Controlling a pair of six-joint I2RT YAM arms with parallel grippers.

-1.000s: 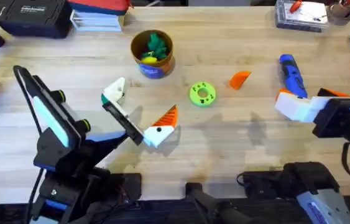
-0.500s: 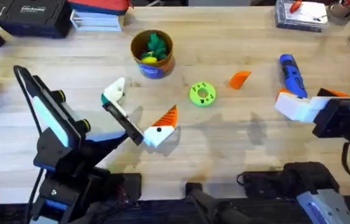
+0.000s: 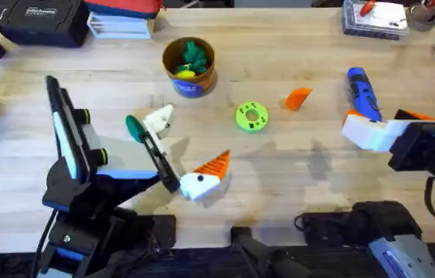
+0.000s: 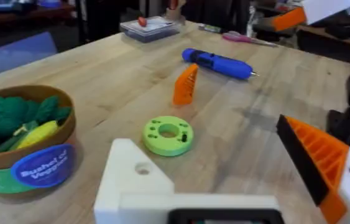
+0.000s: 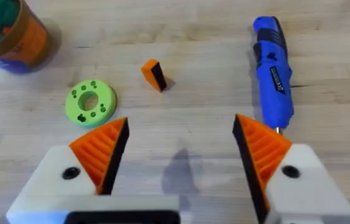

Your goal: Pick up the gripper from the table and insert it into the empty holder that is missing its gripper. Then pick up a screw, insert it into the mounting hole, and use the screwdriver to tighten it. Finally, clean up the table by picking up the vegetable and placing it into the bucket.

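Scanning the wooden surface (image 3: 294, 162) left to right, we see our left tool (image 3: 177, 150) spread wide and empty, one white finger lacking its ribbed orange pad. Behind sits the round brown bucket (image 3: 188, 67), then a green ring (image 3: 251, 116), the loose orange wedge gripper (image 3: 298, 98), the blue cylindrical screwdriver (image 3: 362, 93), and our right tool (image 5: 178, 152), wide apart, empty.

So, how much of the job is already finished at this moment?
Nothing looks finished. The gripper lies loose on the table, and the empty holder on the left gripper lacks its tip. The screwdriver lies untouched. The right gripper hangs open near it. The bucket holds toy greens already.
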